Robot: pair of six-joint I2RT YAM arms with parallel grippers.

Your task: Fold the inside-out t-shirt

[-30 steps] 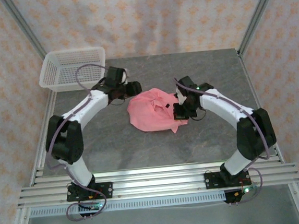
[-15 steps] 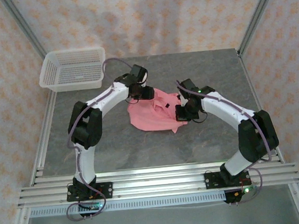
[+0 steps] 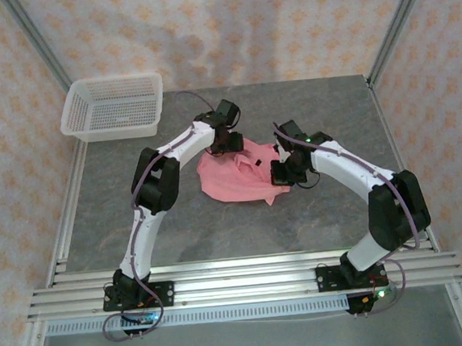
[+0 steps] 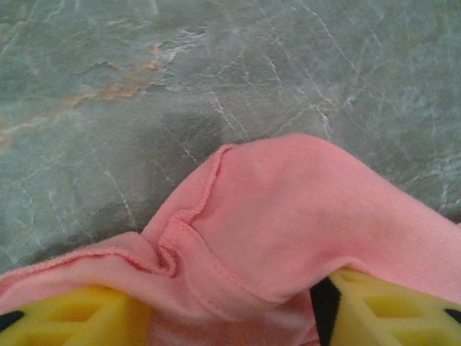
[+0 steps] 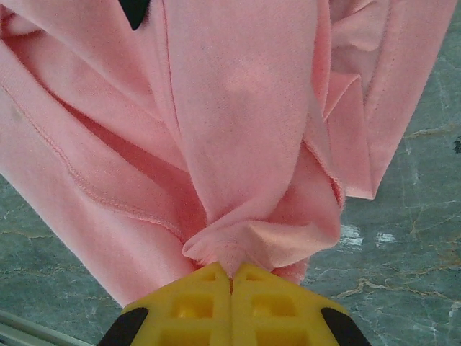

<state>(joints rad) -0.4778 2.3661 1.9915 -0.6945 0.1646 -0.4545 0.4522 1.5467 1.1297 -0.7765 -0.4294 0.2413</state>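
"What sort of place was it?"

"Peach-patterned walls stood around a grey-green marbled table point(image 3: 179, 226), with a white basket point(image 3: 112, 109) at its far left corner."

"And the t-shirt?"

"The t-shirt point(image 3: 233, 179) lay bunched mid-table between the arms. The right gripper point(image 5: 232, 277) was clamped on a gathered fold, probably to anchor it. The left gripper point(image 4: 234, 321) straddled a hemmed edge with its jaws apart, seemingly ready to take it."

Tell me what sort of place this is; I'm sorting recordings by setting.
Probably a robotics lab test cell: two arms bolted to an aluminium rail at a stone-look table, patterned backdrop walls on metal posts, plus a pink t-shirt and white basket.
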